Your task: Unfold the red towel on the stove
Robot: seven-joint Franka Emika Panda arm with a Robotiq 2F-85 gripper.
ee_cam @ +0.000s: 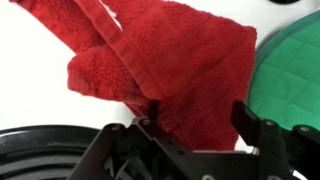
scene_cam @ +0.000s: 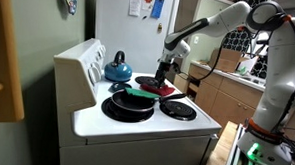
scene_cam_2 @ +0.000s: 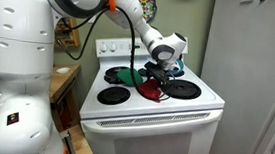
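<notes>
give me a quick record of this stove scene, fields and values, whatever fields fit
surface: white stove
towel: red towel, bunched and folded on the stovetop
tool: tool open, low over the towel, one finger on each side of its near edge
next to towel: green pad, right beside it
also on stove: blue kettle at the back, black pan at the front
task state: towel not yet unfolded
</notes>
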